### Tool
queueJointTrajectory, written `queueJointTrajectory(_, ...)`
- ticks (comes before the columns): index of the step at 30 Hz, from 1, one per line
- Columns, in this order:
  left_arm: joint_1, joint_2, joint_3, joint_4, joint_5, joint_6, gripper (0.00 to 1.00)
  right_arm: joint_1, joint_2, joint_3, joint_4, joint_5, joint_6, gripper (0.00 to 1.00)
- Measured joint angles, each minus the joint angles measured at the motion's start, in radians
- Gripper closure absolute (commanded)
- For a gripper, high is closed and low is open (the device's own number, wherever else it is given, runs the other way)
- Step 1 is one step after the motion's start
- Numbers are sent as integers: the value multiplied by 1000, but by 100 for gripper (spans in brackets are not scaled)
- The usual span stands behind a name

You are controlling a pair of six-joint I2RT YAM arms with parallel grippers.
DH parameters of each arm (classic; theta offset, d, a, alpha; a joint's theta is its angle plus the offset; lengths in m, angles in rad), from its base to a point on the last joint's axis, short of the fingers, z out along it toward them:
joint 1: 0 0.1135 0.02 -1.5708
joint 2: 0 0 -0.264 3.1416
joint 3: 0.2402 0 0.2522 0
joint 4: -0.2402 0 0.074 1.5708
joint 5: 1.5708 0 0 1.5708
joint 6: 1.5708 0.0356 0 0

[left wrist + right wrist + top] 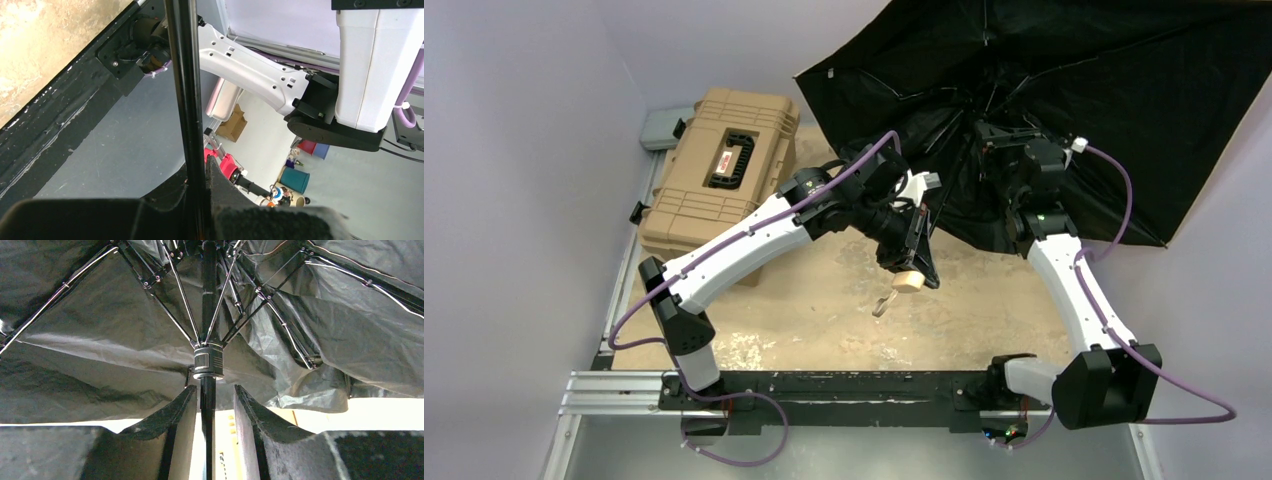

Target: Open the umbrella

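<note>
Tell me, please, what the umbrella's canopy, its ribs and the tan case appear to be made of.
Canopy: probably thin woven synthetic cloth; black with a faint sheen, creased and sagging in folds.
Ribs: likely metal; slim bright rods with riveted joints.
Case: seemingly moulded hard plastic; matte tan, ribbed lid, black handle.

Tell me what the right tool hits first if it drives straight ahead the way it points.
Most likely the umbrella's runner, the ribbed collar on the shaft that the right tool straddles; the black canopy lies beyond. Depth is unclear.
</note>
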Motion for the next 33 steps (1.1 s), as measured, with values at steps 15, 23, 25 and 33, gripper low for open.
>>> queueJointTrajectory(15, 13, -4, 0, 30, -6, 12, 100, 29, 135, 89, 119, 29, 47, 81)
queueJointTrajectory(23, 10, -43, 0, 31, -59, 125, 100, 31, 245, 288, 189, 61, 39, 84)
queueJointTrajectory(25, 8, -61, -5, 37, -98, 166, 100, 31, 287, 376, 197, 48, 29, 84)
queueJointTrajectory(33, 8, -193, -198, 259, -267, 326, 100, 34, 486, 866, 174, -163, -36, 85)
